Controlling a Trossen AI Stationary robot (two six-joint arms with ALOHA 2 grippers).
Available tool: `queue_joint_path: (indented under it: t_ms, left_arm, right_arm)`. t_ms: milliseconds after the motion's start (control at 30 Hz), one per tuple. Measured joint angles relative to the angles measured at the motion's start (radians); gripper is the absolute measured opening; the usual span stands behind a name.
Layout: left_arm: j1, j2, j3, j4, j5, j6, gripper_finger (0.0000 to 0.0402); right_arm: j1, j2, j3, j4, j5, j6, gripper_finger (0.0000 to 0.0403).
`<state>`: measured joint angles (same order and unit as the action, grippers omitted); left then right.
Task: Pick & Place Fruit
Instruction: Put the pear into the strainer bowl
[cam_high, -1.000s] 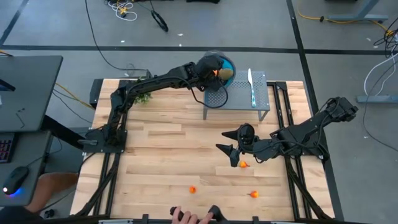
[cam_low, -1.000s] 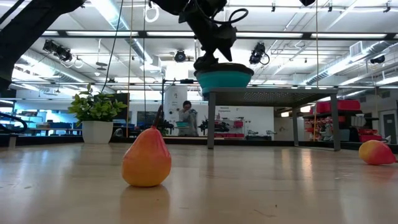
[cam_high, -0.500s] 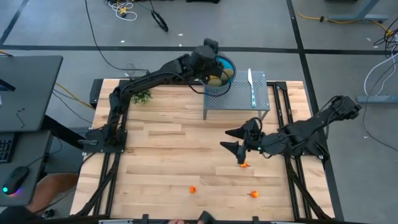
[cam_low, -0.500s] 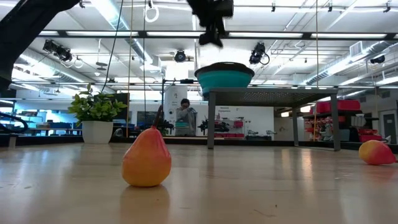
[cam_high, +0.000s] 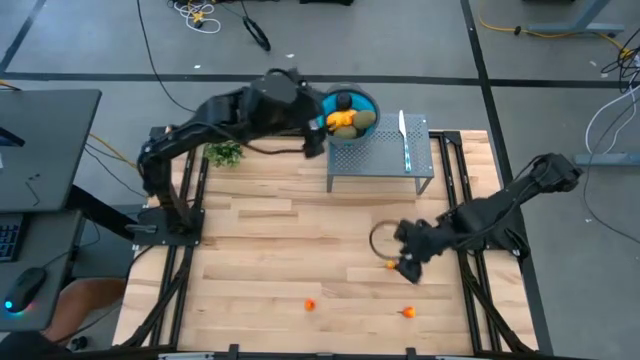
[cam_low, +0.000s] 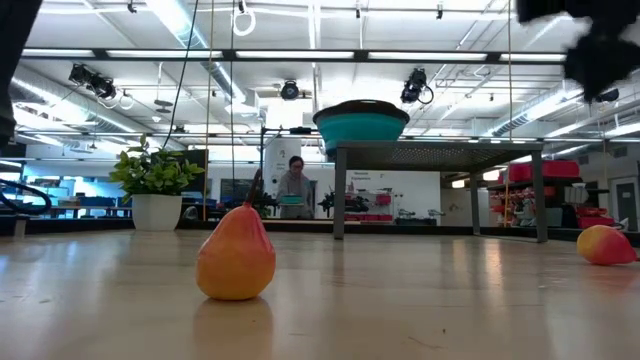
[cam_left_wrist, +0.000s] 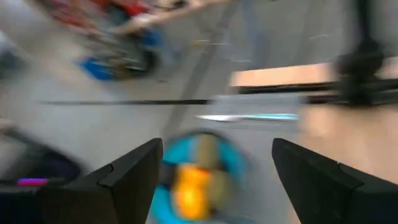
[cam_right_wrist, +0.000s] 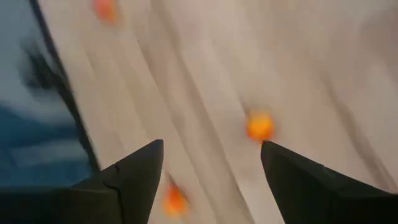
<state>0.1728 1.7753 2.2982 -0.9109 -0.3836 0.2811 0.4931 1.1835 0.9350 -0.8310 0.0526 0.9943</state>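
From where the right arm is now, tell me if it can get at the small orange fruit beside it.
Probably yes: the right gripper hangs open right by the orange fruit, with nothing between them.

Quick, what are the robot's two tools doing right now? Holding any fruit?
Left tool: open, holding nothing, by the blue bowl.
Right tool: open, holding nothing, above the table.

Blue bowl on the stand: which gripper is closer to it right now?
Left. The left gripper hangs open just beside the blue bowl; the right gripper is low over the table, far from it.
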Motion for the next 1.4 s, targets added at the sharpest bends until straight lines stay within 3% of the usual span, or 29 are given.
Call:
queue_joint_path:
  t_ms: [133, 233, 467, 633, 833, 967, 1133, 1400]
  left_arm:
    - [-0.024, -0.031, 0.000, -0.117, 0.186, -0.157, 0.0310]
    - [-0.050, -0.033, 0.000, -0.188, 0.222, -0.218, 0.0310]
    - [-0.107, -0.032, -0.001, -0.264, 0.199, -0.268, 0.0310]
    - [-0.119, -0.031, -0.001, -0.249, 0.111, -0.317, 0.0310]
    - [-0.119, -0.031, -0.001, -0.241, 0.082, -0.357, 0.0310]
    - [-0.119, -0.031, -0.001, -0.240, 0.054, -0.383, 0.0310]
    - [-0.119, -0.031, -0.001, -0.240, 0.033, -0.406, 0.0310]
    - [-0.119, -0.031, -0.002, -0.240, 0.005, -0.455, 0.0310]
  right_arm:
    - [0.038, 0.004, -0.151, 0.001, -0.065, -0.013, 0.0257]
    - [0.070, 0.004, -0.255, 0.075, -0.052, -0.001, 0.0244]
    - [0.135, 0.009, -0.449, 0.434, 0.056, -0.138, 0.0231]
    - [0.150, 0.009, -0.519, 0.508, 0.184, -0.287, 0.0231]
    - [0.151, 0.006, -0.623, 0.657, 0.155, -0.322, 0.0219]
    - [0.152, 0.007, -0.652, 0.715, 0.188, -0.361, 0.0193]
    - [0.152, 0.026, -0.712, 0.860, 0.234, -0.526, 0.0156]
    - [0.151, 0.039, -0.749, 0.886, 0.265, -0.533, 0.0094]
